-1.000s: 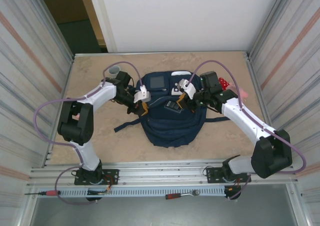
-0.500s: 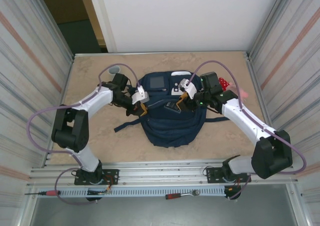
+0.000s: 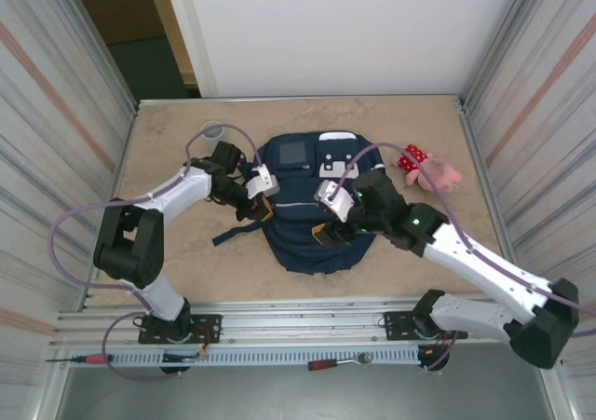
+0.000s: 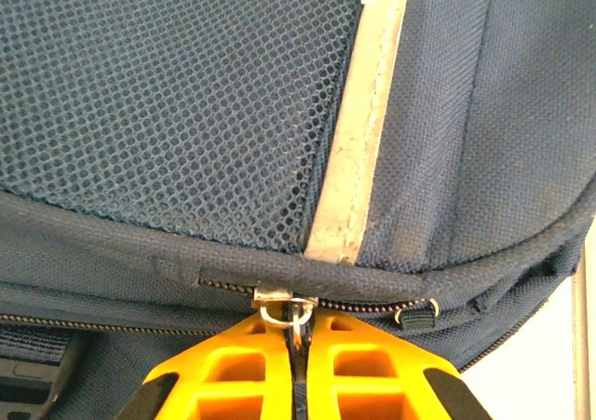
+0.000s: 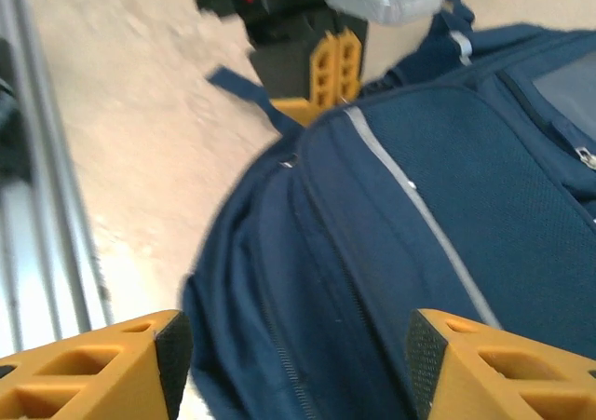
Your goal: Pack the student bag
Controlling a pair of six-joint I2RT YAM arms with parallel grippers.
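Pulled back from the lower part of the student bag (image 3: 298,243), the right gripper (image 3: 328,229) now hangs over the bag's middle, nearer the arm bases. A pink soft toy (image 3: 426,170) with a red dotted bow lies uncovered on the counter (image 3: 205,271), just right of the bag. Over the same second the right jaws have gone from pinched together to standing apart. The left gripper (image 3: 267,208) has kept its place at the bag's left edge.

In the right wrist view the 2 orange fingers (image 5: 102,364) sit wide at the bottom corners with nothing between them. The navy front panel lies below and beyond them, and whether they touch it cannot be told. The left gripper shows across the bag at its far edge.

In the left wrist view the jaws are closed on the small metal zipper pull (image 4: 292,312) (a wire ring hanging from the slider). It sits right at the seam under a mesh panel (image 4: 168,94) and a pale reflective stripe (image 4: 358,122).

The bag lies flat in the middle of the counter, top end toward the arms. 2 white patches (image 3: 332,169) near its bottom carry dark marks too small to read.
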